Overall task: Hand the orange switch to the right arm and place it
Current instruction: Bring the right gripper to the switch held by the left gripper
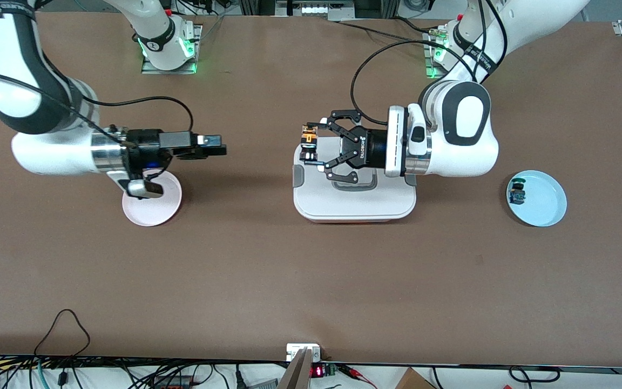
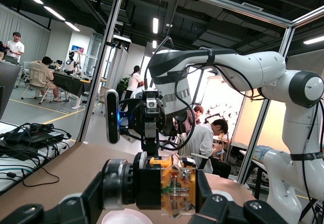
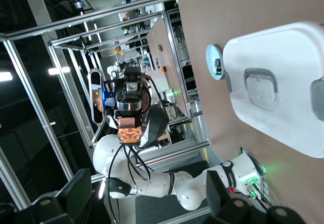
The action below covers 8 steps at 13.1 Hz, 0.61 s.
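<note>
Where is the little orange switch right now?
The orange switch is up in the air, pinched in the left gripper over the edge of the white box mid-table. The right gripper faces it, open, above the pink plate.

Brown table (image 1: 289, 270): box (image 1: 354, 202), two plates (image 1: 151, 208).

Open air separates the left tool (image 1: 311, 148) from the right tool (image 1: 219, 146).
</note>
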{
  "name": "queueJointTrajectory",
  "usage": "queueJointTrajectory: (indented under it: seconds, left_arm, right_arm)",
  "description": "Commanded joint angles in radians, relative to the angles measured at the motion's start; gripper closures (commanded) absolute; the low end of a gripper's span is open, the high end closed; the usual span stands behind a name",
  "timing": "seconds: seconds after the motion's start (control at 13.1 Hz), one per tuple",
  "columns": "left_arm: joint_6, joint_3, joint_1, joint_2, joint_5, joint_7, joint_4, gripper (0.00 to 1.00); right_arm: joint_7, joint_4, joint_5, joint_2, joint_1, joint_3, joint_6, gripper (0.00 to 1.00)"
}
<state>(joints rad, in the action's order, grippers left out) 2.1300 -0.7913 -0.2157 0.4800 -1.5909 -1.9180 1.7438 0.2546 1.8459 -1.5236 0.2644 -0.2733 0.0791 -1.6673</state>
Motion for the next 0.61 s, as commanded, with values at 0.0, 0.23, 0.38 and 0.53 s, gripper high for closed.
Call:
queueJointTrajectory:
  seconds: [0.0, 0.23, 0.38, 0.53]
  left_arm:
    - [0.001, -0.011, -0.001, 0.009, -0.035, -0.044, -0.007, 0.86]
    - [0.002, -0.011, 0.001, 0.009, -0.035, -0.044, -0.009, 0.86]
    - [0.002, -0.011, -0.001, 0.009, -0.035, -0.044, -0.012, 0.86]
    - [0.002, -0.011, -0.001, 0.009, -0.035, -0.044, -0.013, 0.86]
  right_arm:
    - [0.035, 0.001, -0.088, 0.024, -0.055, 0.005, -0.015, 0.0]
    - [0.066, -0.016, -0.159, 0.042, -0.111, 0.005, -0.086, 0.0]
    - [0.057, -0.031, -0.197, 0.044, -0.145, 0.005, -0.124, 0.0]
    - [0.049, -0.036, -0.243, 0.05, -0.167, 0.005, -0.157, 0.0]
